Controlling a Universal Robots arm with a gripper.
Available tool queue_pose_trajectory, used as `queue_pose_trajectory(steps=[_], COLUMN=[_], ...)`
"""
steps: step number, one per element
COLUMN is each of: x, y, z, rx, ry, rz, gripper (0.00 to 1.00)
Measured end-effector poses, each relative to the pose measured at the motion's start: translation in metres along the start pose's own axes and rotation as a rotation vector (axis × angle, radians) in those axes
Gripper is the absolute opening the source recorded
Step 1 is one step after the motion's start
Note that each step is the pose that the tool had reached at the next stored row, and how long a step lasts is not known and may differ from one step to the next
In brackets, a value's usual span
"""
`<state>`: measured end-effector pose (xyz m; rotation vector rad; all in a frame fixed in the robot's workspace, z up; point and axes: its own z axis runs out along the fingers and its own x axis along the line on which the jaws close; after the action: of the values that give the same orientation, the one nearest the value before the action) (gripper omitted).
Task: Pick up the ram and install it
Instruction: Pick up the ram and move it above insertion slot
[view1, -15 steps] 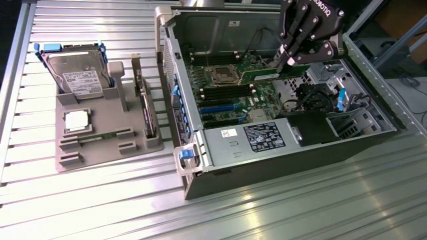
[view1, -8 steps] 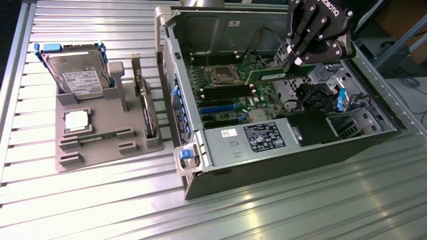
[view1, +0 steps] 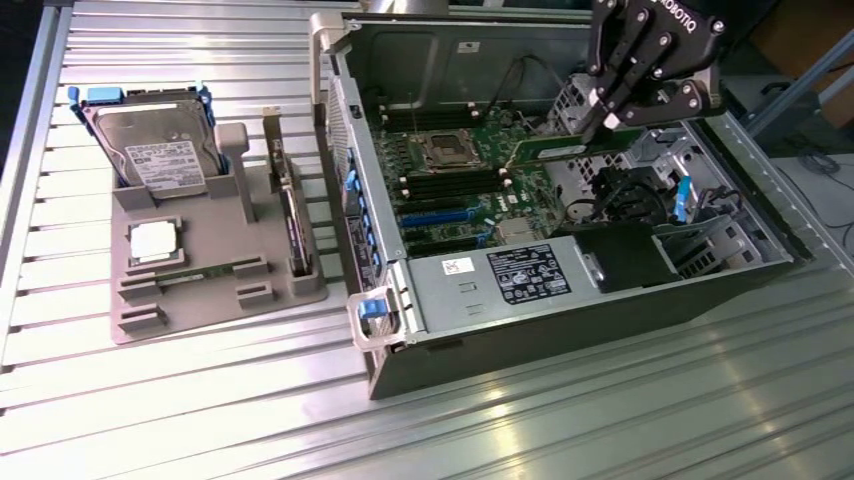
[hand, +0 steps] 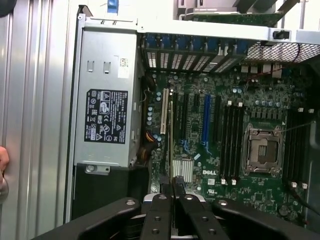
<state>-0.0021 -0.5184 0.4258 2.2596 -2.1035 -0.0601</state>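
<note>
a: item one, the claw (view1: 603, 125). state?
b: closed on the ram (view1: 554, 149). the fingers pinch the green stick from above, toward its end on the exterior view's right.
a: where is the ram?
b: inside the open case (view1: 574, 330), held over the board (view1: 467, 215), lying roughly level. it sits just to the exterior view's right of the socket (view1: 441, 150) and beside the metal cage (view1: 581, 170).
a: seated in a slot?
b: cannot tell. in the exterior view it looks clear of the board, but contact is not visible either way.
a: wrist view?
b: the ram (hand: 171, 140) shows edge-on, a thin line running out from between the fingers (hand: 162, 192). it lies alongside the white slot (hand: 163, 112) and passes the heatsink (hand: 182, 169). the black memory slots (hand: 230, 140) beside the socket are well apart from it.
a: the rest of the case?
b: power supply (view1: 521, 272) along the near wall, label up.
a: outside the case?
b: a grey tray (view1: 200, 310) on the slatted table (view1: 534, 430), at the exterior view's left, well apart from the claw. it carries a hard drive (view1: 160, 150), a square silver chip (view1: 151, 243) and an upright card (view1: 291, 215).
</note>
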Motion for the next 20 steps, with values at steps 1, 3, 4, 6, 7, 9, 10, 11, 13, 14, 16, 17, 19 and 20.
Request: queue_pose_trajectory(steps=[1,3,4,6,7,9,10,11,13,14,16,17,19,20], x=[-0.001,-0.006,-0.008,-0.015,-0.018,-0.023,-0.027,-0.03,-0.033,-0.035,-0.038,-0.039,-0.043,-0.045], y=[-0.0024,-0.0074,-0.0094,-0.0123,-0.0133,-0.0152,-0.0162,-0.0169,-0.0178,-0.0188,-0.0204,-0.0207,-0.0217,-0.0221], z=[-0.0001,-0.0005,-0.0007,-0.0009,-0.001,-0.0012,-0.0013,-0.0013,-0.0014,-0.0015,-0.0017,-0.0017,-0.0017,-0.0018], rx=[0.0,0.0,0.0,0.0,0.0,0.0,-0.0001,-0.0001,-0.0001,-0.0002,-0.0002,-0.0001,-0.0002,-0.0002], ry=[-0.0001,0.0001,0.0001,0.0004,0.0006,0.0011,0.0015,0.0018,0.0019,0.002,0.0022,0.0022,0.0024,0.0025], rz=[0.0,0.0,0.0,0.0,0.0,0.0,0.0,0.0,0.0,0.0,0.0,0.0,0.0,0.0], gripper=[0.12,0.12,0.12,0.12,0.12,0.12,0.12,0.12,0.12,0.12,0.12,0.12,0.12,0.12])
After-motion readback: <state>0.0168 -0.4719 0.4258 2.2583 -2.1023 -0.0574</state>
